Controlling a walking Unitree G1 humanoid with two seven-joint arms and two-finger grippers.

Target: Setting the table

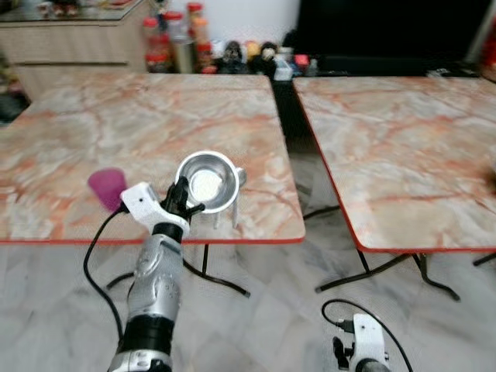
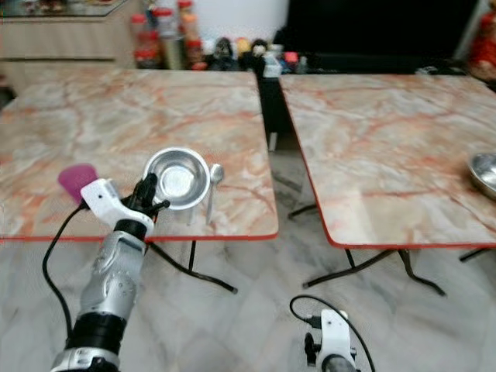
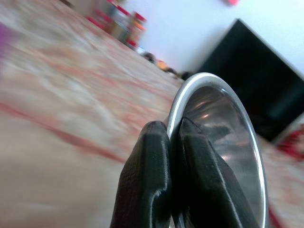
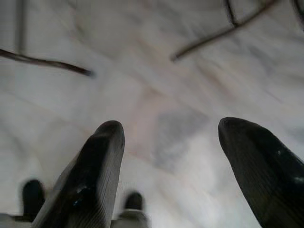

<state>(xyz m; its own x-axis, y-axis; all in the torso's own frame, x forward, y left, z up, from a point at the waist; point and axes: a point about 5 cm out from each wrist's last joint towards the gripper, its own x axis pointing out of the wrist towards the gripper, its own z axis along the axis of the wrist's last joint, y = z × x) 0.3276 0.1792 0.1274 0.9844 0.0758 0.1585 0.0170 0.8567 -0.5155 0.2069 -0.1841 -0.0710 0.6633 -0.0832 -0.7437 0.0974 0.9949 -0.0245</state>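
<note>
My left gripper (image 1: 180,198) is shut on the rim of a steel bowl (image 1: 208,184). It holds the bowl tilted just above the near edge of the left marble table (image 1: 116,116). In the left wrist view the two black fingers (image 3: 147,175) pinch the bowl's rim (image 3: 223,137). A spoon (image 2: 213,186) lies on the table beside the bowl, and a second thin handle shows under the bowl. To the left of the gripper lies a pink cup (image 1: 107,186). My right gripper (image 4: 166,156) hangs low over the floor, open and with nothing in it.
A second marble table (image 1: 403,147) stands to the right across a narrow gap, with another steel bowl (image 2: 482,174) on it at the right edge of my view. Bottles and jars (image 1: 174,43) line the back wall beside a dark cabinet (image 1: 387,31). The marble floor (image 1: 271,310) lies before me.
</note>
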